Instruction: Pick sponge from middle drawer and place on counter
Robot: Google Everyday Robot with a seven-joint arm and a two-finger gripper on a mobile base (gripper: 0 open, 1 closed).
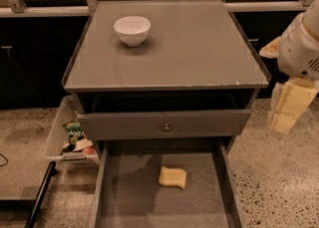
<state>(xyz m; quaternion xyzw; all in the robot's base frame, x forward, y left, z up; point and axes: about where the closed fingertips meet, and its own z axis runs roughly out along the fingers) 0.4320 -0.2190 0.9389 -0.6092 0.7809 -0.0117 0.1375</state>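
The yellow sponge (172, 177) lies flat on the bottom of the open middle drawer (129, 197), a little right of its centre. The grey counter (199, 53) is above it, with a chipped front edge. My gripper (288, 105), cream-coloured under a white wrist, hangs to the right of the cabinet, off the counter's front right corner and above the floor. It is well above and to the right of the sponge and holds nothing that I can see.
A white bowl (132, 30) stands at the counter's back left. A shut drawer front with a small knob (166, 127) sits above the open drawer. A clear bin with snack packets (75, 140) is on the floor at the left. Dark cabinets line the back.
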